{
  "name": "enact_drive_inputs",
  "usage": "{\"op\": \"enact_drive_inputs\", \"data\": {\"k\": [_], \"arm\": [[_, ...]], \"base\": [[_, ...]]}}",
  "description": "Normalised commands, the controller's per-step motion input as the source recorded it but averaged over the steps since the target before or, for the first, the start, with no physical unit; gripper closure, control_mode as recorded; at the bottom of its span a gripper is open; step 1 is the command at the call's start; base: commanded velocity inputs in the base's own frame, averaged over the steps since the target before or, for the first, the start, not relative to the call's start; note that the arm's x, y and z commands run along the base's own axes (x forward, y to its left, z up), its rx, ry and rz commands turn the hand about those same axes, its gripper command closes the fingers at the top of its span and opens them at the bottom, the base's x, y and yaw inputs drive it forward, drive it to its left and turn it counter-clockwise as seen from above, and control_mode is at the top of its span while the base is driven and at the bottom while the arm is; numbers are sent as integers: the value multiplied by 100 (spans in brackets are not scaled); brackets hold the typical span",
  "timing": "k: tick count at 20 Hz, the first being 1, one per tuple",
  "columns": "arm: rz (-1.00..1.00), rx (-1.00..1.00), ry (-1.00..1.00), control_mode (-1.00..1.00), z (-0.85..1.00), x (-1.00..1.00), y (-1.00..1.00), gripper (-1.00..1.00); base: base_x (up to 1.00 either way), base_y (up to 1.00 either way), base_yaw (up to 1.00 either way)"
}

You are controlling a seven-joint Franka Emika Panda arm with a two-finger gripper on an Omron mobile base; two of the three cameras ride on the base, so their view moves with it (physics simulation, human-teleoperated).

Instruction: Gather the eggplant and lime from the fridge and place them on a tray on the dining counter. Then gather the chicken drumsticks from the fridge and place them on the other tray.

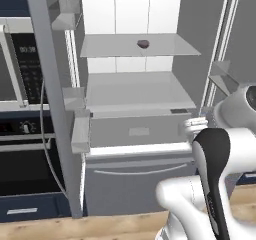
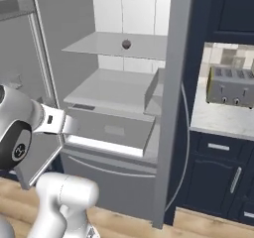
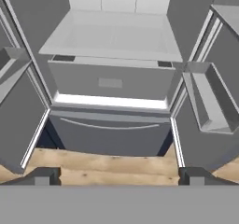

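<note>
The fridge [image 1: 135,109] stands open ahead, with a small item [image 1: 143,44] alone on its upper shelf [image 1: 115,46], a lower shelf [image 1: 135,91] beneath and a drawer [image 1: 135,130] below that. Left of the fridge is an oven [image 1: 20,134]. To its right, a toaster [image 2: 229,86] sits on a worktop [image 2: 223,120] above cabinets [image 2: 221,175].

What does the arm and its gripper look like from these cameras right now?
The arm is glossy white with rounded links and black joint sections; a round black joint cap shows in the right base view. The gripper has two small, blocky dark grey fingertips.
</note>
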Motion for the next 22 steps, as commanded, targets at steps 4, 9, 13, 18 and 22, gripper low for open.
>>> {"op": "enact_drive_inputs", "data": {"k": [4, 9, 13, 18, 22], "arm": [[0, 0, 0, 100, 0, 0, 0, -100], [0, 0, 0, 100, 0, 0, 0, -100], [0, 0, 0, 100, 0, 0, 0, -100], [0, 0, 0, 100, 0, 0, 0, -100], [0, 0, 0, 100, 0, 0, 0, -100]], "base": [[65, 0, 18], [64, -6, 1], [51, 0, 0], [44, 0, 0], [12, 0, 0]]}}
